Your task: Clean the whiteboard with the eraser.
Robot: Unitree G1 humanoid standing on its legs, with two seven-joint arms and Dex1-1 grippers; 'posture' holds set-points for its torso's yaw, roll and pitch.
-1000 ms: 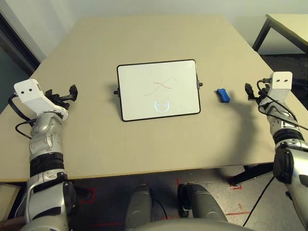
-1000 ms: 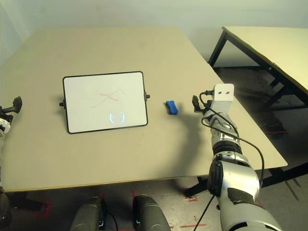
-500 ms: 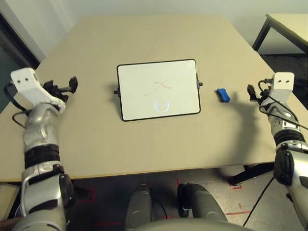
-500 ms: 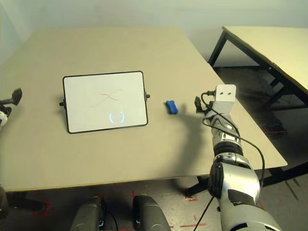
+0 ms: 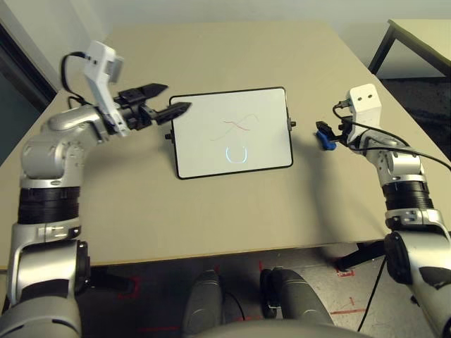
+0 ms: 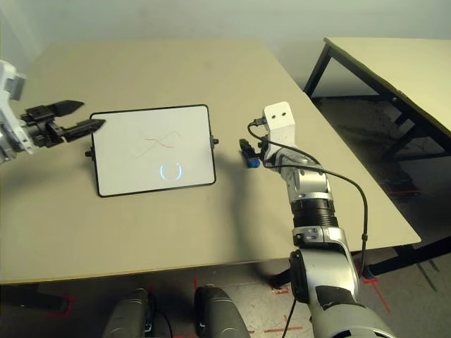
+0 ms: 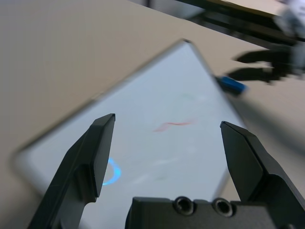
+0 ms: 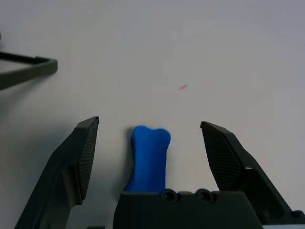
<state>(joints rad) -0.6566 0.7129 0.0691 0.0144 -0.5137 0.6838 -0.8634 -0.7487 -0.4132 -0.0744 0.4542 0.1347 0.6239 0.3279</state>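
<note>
Left hand [image 7: 167, 120] open, right hand [image 8: 149, 120] open

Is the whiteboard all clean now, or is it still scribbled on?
Still scribbled on: the whiteboard has thin red lines near its middle.

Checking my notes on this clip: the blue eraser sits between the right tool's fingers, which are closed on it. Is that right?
Not quite: the right tool's fingers stand open, apart from the eraser, as the right wrist view shows.
</note>
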